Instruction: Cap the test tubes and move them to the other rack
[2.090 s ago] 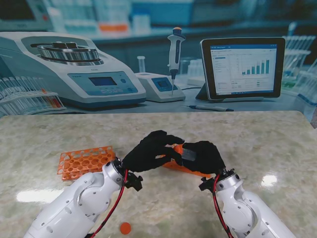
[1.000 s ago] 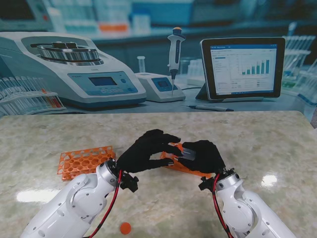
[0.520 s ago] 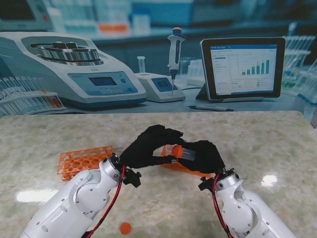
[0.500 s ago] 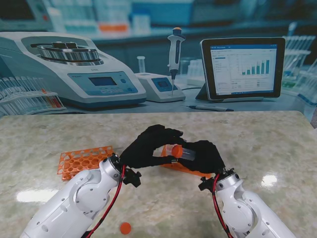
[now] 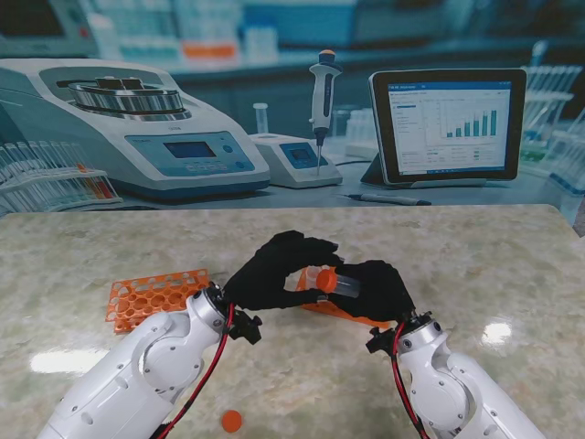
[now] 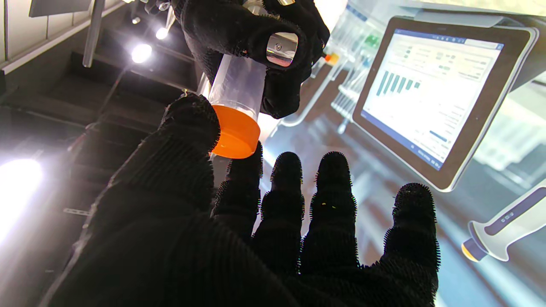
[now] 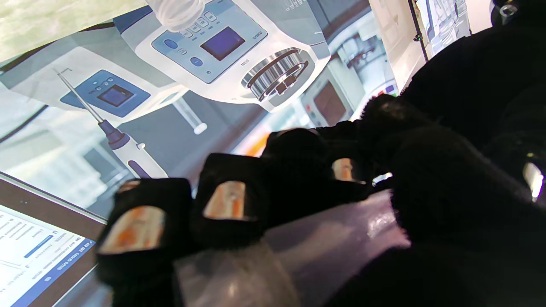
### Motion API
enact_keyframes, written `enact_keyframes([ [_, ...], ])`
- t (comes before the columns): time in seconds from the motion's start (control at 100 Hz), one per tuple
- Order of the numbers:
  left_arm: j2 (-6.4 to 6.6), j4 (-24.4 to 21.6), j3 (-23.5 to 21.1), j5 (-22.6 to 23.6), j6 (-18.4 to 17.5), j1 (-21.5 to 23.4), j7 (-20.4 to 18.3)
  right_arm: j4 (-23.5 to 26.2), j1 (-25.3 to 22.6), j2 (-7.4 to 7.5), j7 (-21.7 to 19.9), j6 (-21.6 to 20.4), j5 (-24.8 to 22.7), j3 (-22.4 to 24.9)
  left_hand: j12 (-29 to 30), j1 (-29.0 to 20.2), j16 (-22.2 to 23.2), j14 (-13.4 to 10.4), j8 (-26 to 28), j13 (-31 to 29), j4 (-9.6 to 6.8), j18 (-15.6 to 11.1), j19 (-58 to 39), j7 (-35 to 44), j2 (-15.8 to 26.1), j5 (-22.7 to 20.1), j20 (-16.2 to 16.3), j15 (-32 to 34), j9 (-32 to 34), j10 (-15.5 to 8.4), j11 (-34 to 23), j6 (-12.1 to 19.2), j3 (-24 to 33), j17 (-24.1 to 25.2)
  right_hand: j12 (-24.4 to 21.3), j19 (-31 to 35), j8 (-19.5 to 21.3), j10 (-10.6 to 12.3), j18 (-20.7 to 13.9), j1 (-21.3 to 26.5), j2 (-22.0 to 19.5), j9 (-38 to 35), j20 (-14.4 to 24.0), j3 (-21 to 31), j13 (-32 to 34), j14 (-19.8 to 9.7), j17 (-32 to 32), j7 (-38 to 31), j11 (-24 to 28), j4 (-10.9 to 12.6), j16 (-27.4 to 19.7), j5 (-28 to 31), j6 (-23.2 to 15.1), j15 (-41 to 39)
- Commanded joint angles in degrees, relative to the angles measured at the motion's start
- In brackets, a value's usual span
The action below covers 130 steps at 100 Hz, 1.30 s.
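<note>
Holding clear tube [image 5: 345, 285], right hand [image 5: 377, 289] fingers wrapped round it. Left hand [image 5: 274, 273] is open, thumb at side of orange cap [image 6: 233, 131], now on tube mouth, bare moments ago. Probably not tight yet. Rack [image 5: 154, 298] waits beside left wrist.

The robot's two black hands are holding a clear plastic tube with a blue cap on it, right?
Almost. The cap is orange, not blue, as the left wrist view shows. The black right hand holds the clear plastic tube, and the black left hand is open, with its thumb at the cap on its end.
</note>
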<state>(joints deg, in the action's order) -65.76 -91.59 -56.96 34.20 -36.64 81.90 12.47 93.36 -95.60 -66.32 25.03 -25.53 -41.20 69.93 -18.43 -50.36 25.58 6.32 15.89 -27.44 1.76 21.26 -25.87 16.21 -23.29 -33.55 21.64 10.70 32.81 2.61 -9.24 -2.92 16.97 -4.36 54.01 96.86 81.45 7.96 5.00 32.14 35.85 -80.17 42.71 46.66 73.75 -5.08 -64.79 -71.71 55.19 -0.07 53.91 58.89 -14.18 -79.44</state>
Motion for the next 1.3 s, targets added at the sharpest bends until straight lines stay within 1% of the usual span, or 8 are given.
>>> enact_keyframes([
  [0.0,-0.23,0.2,0.2,0.2,0.4,-0.3,0.2,0.4,-0.5,-0.13,-0.1,-0.2,0.0,-0.2,-0.7,0.7,-0.3,-1.2,0.7,1.7,1.1,-0.9,2.1,-1.1,0.4,0.8,2.0,-0.8,-1.5,-0.7,0.3,-0.5,2.1,0.8,1.0,1.7,1.8,0.1,-0.8,1.6,-1.4,-1.4,-0.2,0.5,2.0,-3.7,-0.9,-4.4,-0.3,-1.0,0.4,0.8,-3.9,-2.0],
  [0.45,-0.5,0.8,0.9,1.5,0.7,-0.7,1.9,0.7,-0.5,-0.11,-0.1,-0.4,-0.2,-0.3,-1.6,-4.2,0.4,-1.3,5.8,-0.9,0.53,-0.6,0.0,6.6,3.1,-1.6,2.3,0.5,1.0,-1.1,-1.1,0.1,1.2,-0.4,1.0,1.7,1.8,0.2,-0.8,1.6,-1.4,-1.5,-0.2,0.5,2.0,-3.7,-0.9,-4.4,-0.3,-1.0,0.4,0.8,-3.9,-2.0],
  [0.54,-0.56,1.0,1.0,1.8,0.8,-0.8,2.2,0.7,-0.6,-0.11,0.0,-0.3,-0.2,-0.4,-1.8,-8.4,0.7,-1.2,8.9,-1.6,0.75,-0.6,-0.8,9.2,4.1,-2.0,2.0,0.8,1.7,-1.2,-1.4,0.7,-3.0,-0.6,1.0,1.7,1.8,0.2,-0.8,1.6,-1.4,-1.5,-0.2,0.4,2.0,-3.7,-0.9,-4.4,-0.3,-1.0,0.4,0.8,-3.9,-2.0],
  [0.56,-0.56,1.0,1.1,1.8,0.8,-0.8,2.2,0.7,-0.6,-0.11,0.0,-0.3,-0.2,-0.4,-1.8,-11.1,0.8,-1.3,9.9,-1.7,-0.39,-0.6,-1.1,10.6,5.3,-2.1,1.7,0.9,1.8,-1.2,-1.5,1.3,-7.3,-0.5,1.0,1.7,1.8,0.2,-0.8,1.6,-1.4,-1.5,-0.2,0.4,2.0,-3.7,-0.9,-4.4,-0.3,-1.0,0.4,0.8,-3.9,-2.0],
  [0.63,-0.6,1.1,1.2,1.7,0.8,-0.8,2.3,0.8,-0.6,-0.11,0.0,-0.3,-0.2,-0.4,-1.8,-12.8,0.9,-1.3,11.6,-1.9,-0.61,-0.6,-1.3,13.0,6.2,-2.1,1.7,1.0,2.1,-1.3,-1.6,1.9,-8.8,-0.6,1.0,1.7,1.8,0.2,-0.8,1.6,-1.4,-1.5,-0.2,0.4,2.0,-3.7,-0.9,-4.4,-0.3,-1.0,0.4,0.8,-3.9,-2.0],
  [0.85,-0.79,1.1,1.3,1.3,0.5,-0.7,2.7,0.9,-0.6,-0.1,-0.1,-0.3,-0.2,-0.4,-2.1,-18.4,1.1,-1.4,10.6,-2.8,-2.08,-0.6,-1.5,20.7,9.6,-3.5,1.6,1.4,3.3,-1.9,-2.1,3.2,-12.4,-0.5,1.0,1.6,1.8,0.2,-0.8,1.6,-1.4,-1.5,-0.3,0.4,2.0,-3.7,-0.9,-4.4,-0.3,-1.0,0.4,0.8,-3.9,-2.0],
  [1.1,-0.92,1.3,1.4,1.1,-0.1,-0.7,3.0,1.1,-0.6,-0.09,-0.2,-0.2,-0.2,-0.4,-2.2,-23.3,1.3,-1.7,7.6,-4.0,-1.92,-0.5,-1.7,22.1,12.7,-8.4,1.5,1.9,4.9,-3.2,-2.8,5.0,-12.7,-0.8,1.0,1.6,1.8,0.2,-0.8,1.5,-1.4,-1.5,-0.3,0.4,2.0,-3.7,-0.9,-4.4,-0.3,-1.0,0.4,0.8,-3.9,-2.0],
  [1.29,-0.85,1.5,1.4,1.5,-0.4,-0.8,3.0,1.2,-0.7,-0.07,-0.3,-0.2,-0.2,-0.3,-1.9,-23.6,1.1,-2.0,4.8,-4.1,-1.72,-0.6,-1.8,19.1,11.8,-11.7,1.3,1.7,5.0,-5.5,-3.0,6.8,-6.8,-0.6,1.0,1.6,1.9,0.2,-0.8,1.5,-1.4,-1.5,-0.3,0.4,2.0,-3.8,-0.9,-4.4,-0.3,-1.0,0.4,0.7,-4.0,-1.9],
])
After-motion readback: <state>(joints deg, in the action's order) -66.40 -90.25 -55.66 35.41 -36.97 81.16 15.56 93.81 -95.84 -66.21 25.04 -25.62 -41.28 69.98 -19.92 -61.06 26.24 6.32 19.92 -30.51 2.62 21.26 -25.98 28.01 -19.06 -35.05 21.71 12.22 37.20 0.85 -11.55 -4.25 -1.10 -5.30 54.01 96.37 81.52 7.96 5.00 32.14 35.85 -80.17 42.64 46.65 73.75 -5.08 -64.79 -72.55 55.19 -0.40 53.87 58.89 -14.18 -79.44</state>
